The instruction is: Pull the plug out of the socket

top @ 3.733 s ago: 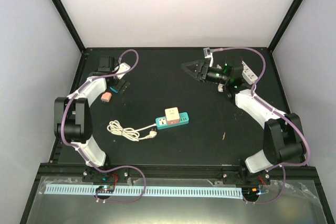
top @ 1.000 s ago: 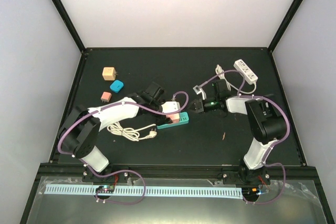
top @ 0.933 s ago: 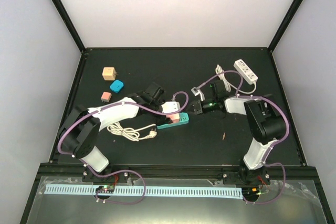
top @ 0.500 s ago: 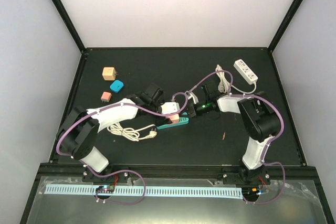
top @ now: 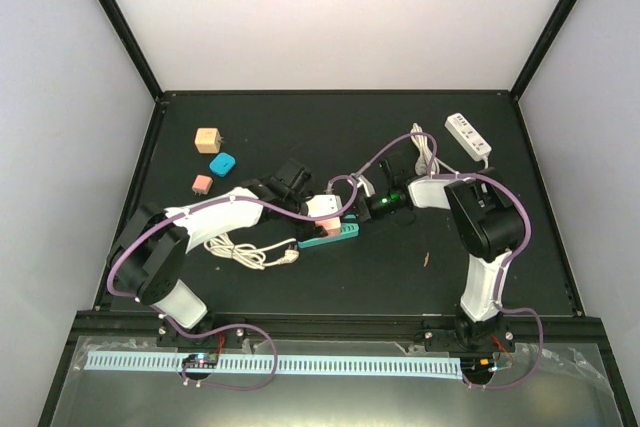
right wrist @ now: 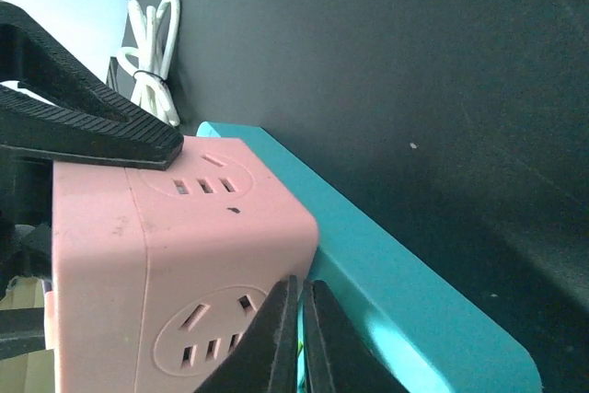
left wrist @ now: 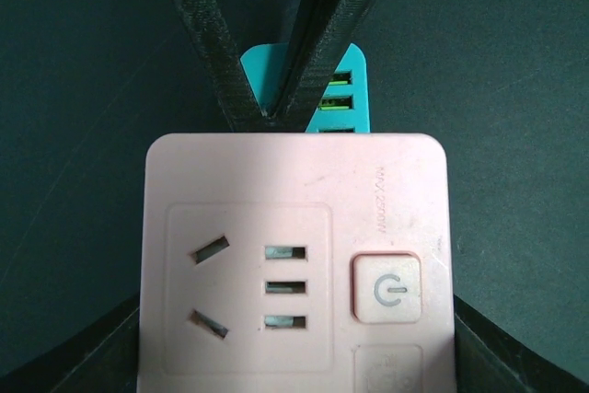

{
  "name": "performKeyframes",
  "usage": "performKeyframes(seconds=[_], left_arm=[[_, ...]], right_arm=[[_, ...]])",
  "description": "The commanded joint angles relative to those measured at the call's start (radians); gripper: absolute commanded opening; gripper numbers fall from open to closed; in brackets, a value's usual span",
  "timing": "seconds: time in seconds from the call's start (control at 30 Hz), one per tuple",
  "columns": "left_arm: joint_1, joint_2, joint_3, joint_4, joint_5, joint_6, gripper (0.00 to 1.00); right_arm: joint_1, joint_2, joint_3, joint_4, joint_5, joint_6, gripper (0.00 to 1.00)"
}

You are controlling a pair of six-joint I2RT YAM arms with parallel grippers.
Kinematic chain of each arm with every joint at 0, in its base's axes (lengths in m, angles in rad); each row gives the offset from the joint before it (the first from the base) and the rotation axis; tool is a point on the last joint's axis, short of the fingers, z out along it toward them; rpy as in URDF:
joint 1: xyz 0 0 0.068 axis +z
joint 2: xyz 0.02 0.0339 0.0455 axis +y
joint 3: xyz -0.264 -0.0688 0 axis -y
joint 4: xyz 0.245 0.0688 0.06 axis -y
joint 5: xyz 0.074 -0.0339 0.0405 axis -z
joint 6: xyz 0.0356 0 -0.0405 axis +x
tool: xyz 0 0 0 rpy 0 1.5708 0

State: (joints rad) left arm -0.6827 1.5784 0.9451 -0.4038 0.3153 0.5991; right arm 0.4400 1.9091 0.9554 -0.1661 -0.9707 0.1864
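black table | centre: teal power strip, white cord | far-right: white strip | far-left: three adapters

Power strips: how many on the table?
2. The teal strip lies mid-table under the pink cube; the white strip sits far right. No others show.

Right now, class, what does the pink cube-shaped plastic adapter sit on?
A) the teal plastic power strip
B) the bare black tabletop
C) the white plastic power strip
A: the pink cube-shaped plastic adapter stands on the teal plastic power strip; the white plastic power strip lies far off.
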Motion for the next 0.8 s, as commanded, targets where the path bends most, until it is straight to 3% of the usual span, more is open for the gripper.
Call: performKeyframes(seconds=[0.0, 0.3, 0.77], left_arm=[[-0.007, -0.015, 0.056, -0.043, 0.094, -0.019, 0.28], [0.011, -0.015, 0.106, -0.089, 0.125, -0.018, 0.27], [-0.028, -0.142, -0.036, 0.066, -0.042, 0.088, 0.25]], right_arm=[[0.007, 0.044, -0.002, -0.045, 0.088, -0.029, 0.08], [0.008, 0.055, 0.002, -0.074, 0.146, -0.05, 0.06], [0.011, 0.061, 0.0, -0.079, 0.169, -0.058, 0.05]])
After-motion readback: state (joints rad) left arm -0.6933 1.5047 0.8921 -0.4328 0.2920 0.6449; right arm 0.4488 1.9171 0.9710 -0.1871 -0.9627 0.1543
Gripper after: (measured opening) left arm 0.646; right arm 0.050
